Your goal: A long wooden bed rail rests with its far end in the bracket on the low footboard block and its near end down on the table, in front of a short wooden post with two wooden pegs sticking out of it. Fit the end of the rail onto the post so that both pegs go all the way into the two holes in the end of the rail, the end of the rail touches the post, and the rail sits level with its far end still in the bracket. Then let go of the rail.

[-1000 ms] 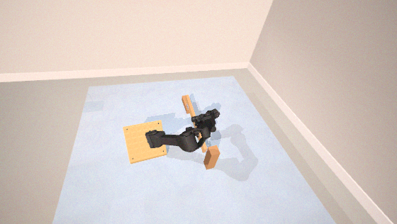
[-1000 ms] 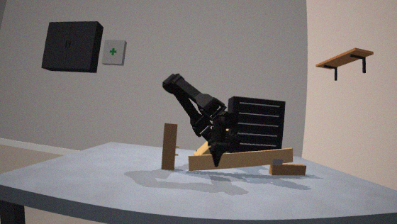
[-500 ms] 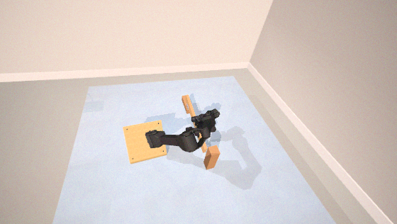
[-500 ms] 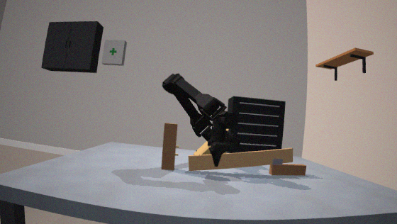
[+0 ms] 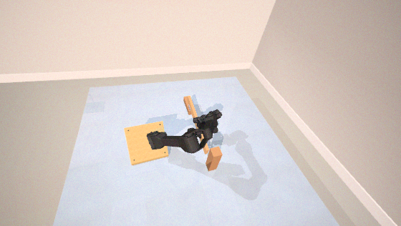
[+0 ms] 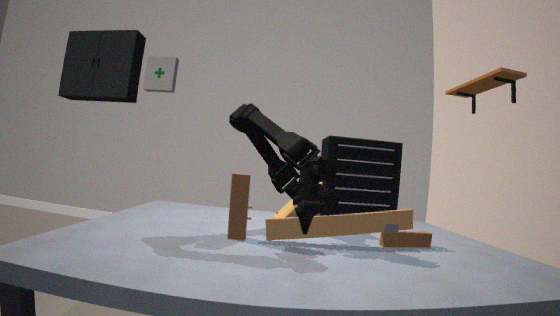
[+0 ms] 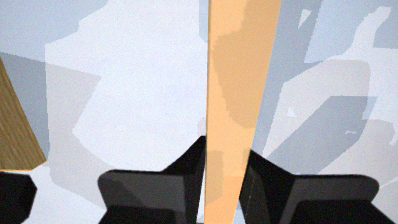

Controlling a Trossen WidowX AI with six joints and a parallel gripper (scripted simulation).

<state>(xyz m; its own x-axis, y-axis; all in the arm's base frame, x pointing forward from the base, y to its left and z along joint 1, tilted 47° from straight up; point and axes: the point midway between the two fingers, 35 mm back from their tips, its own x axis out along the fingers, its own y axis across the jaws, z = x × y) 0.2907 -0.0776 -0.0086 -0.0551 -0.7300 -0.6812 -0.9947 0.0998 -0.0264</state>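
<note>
The long wooden rail [image 5: 190,106] [image 6: 350,223] [image 7: 240,75] lies tilted. Its near end is down on the table, a short gap from the upright post [image 5: 213,159] [image 6: 239,206]. Its far end is raised at the low footboard block [image 6: 406,239] with its grey bracket [image 6: 391,228]. Two pegs [image 6: 249,212] stick out of the post toward the rail, bare. My gripper [image 5: 204,126] [image 6: 303,226] [image 7: 215,140] is shut on the rail near its low end, one finger on each side face.
The arm stands on a square wooden base board [image 5: 139,150]. A black slatted crate [image 6: 362,172] stands behind the rail. A brown wooden face [image 7: 15,135] shows at the left edge of the wrist view. The blue table [image 6: 125,270] drops off in front.
</note>
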